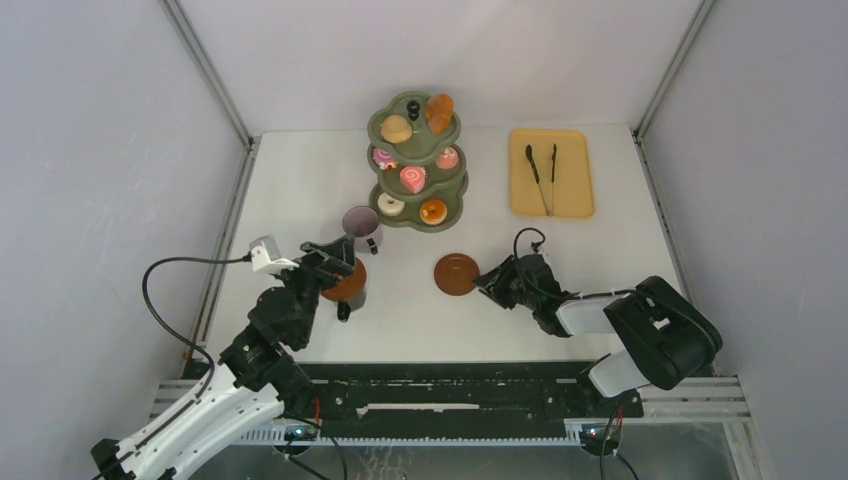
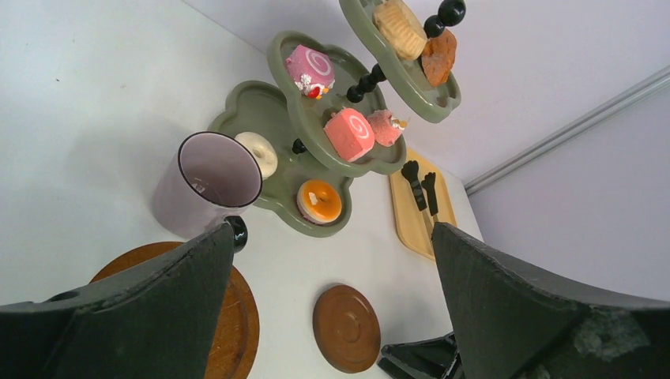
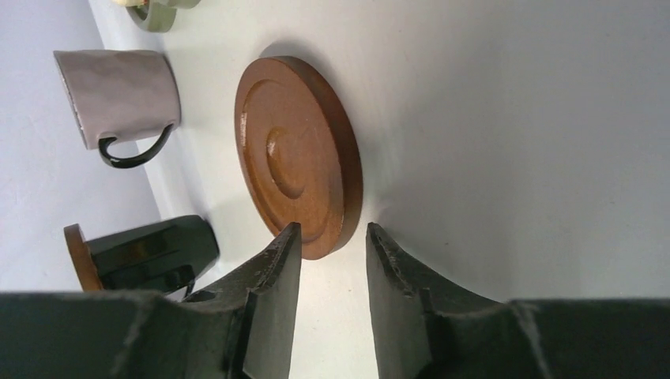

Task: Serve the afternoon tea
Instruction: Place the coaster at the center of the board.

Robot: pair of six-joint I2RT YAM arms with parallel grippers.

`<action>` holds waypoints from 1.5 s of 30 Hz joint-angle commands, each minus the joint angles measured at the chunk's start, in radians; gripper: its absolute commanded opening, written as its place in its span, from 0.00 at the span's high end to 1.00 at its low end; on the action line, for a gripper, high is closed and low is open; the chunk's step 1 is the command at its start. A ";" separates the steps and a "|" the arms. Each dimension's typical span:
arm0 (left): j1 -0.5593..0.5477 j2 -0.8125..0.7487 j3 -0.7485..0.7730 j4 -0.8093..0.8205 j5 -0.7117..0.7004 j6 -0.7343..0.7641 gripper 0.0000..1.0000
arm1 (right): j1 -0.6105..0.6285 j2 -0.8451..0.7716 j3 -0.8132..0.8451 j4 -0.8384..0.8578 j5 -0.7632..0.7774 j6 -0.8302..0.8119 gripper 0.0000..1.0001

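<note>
Mid-table — right gripper (image 3: 332,230) low, parted at saucer (image 3: 296,150) rim | left gripper (image 2: 332,233) spread over second saucer (image 2: 237,316).

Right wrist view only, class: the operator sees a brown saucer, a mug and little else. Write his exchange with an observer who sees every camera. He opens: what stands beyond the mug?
Observer: A green three-tier stand, with cakes, buns and donuts on its tiers.
Operator: Any tools?
Observer: Black tongs lie on a yellow tray, far right.
Operator: The left gripper?
Observer: Wide open, above a second saucer.
</note>
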 commanded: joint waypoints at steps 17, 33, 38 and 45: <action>0.005 -0.030 -0.002 0.007 -0.023 -0.033 0.00 | 0.209 -0.264 0.219 -0.363 0.219 -0.209 0.52; 0.008 -0.121 -0.056 -0.115 -0.110 -0.114 0.00 | 0.396 0.133 0.639 -0.335 0.048 -0.255 0.52; 0.015 -0.125 -0.081 -0.120 -0.117 -0.131 0.00 | 0.417 0.211 0.691 -0.301 0.012 -0.233 0.52; 0.040 -0.130 -0.106 -0.120 -0.108 -0.143 0.00 | 0.434 0.291 0.757 -0.288 -0.020 -0.227 0.52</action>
